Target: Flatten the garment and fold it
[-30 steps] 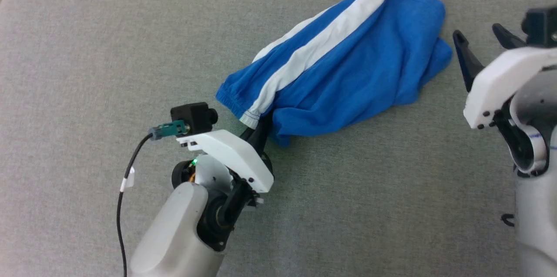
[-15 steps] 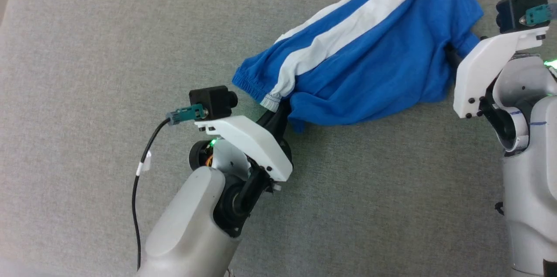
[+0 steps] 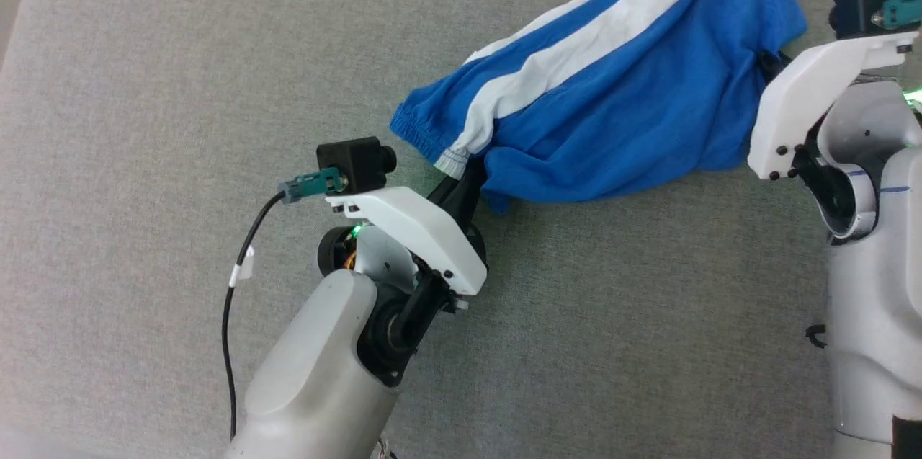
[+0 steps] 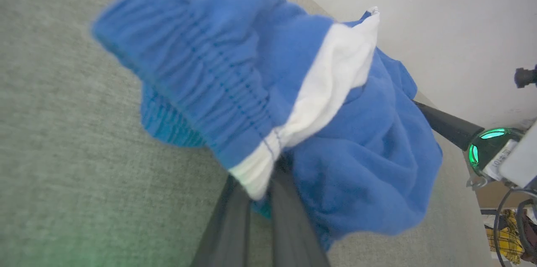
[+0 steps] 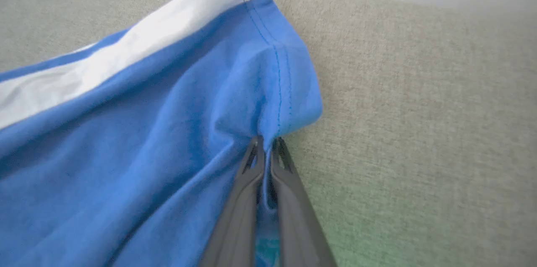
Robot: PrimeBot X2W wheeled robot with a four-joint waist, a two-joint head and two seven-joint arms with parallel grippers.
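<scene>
Right tool just clamps onto the shorts at the leg hem, left tool stays pinched on the waistband, so both ends look ready for stretching flat.

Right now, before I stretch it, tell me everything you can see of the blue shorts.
The shorts are bright blue soft knit with a broad white stripe and a gathered elastic waistband. They lie bunched and wrinkled, not flat, slanting across the grey fabric surface. The left claw is shut on the waistband end beside the stripe; the right claw is shut on a stitched hem fold at the opposite end.
</scene>
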